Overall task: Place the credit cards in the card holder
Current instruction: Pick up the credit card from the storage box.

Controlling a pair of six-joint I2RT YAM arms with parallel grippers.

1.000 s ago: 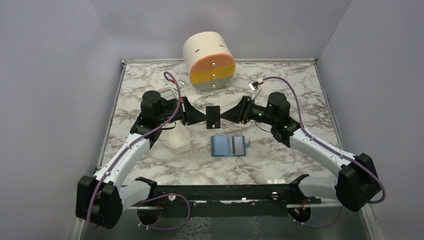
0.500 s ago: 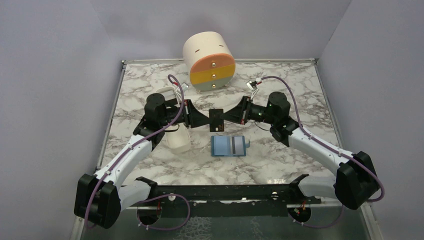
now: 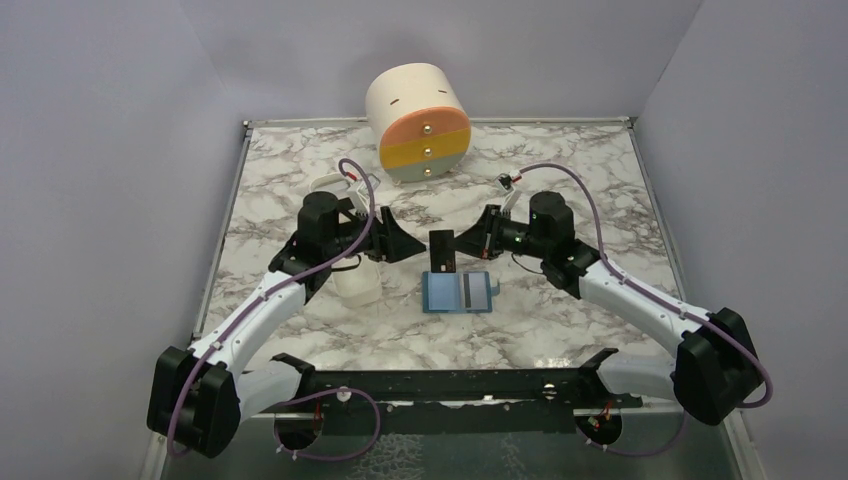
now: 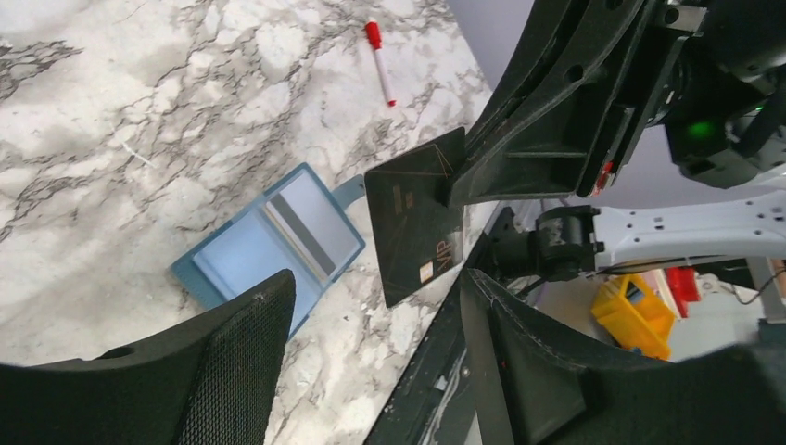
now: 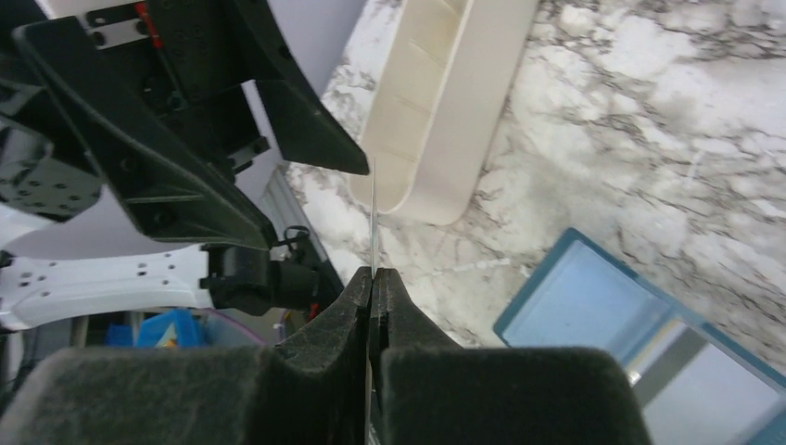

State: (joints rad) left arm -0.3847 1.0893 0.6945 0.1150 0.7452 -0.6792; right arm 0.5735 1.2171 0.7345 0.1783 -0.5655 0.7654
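**A:** Where is the dark card (image 4: 414,227)?

**B:** It is pinched by one edge in the right gripper (image 5: 373,278), whose fingers are pressed together on it. It hangs just behind the card holder (image 3: 440,293), standing on end. Its long axis is nearly vertical and one long edge is turned to the left gripper (image 3: 408,245).

**A:** Any writing?

**B:** "VIP" near its lower end, beside a small gold square.

**A:** And the left gripper?

**B:** Its fingers are spread apart and hold nothing, behind the card holder's left side.

**A:** The card holder itself?

**B:** It lies open and flat on the marble table (image 3: 560,180), long axis left to right. A pale card (image 3: 478,291) with a dark stripe lies in its right half.
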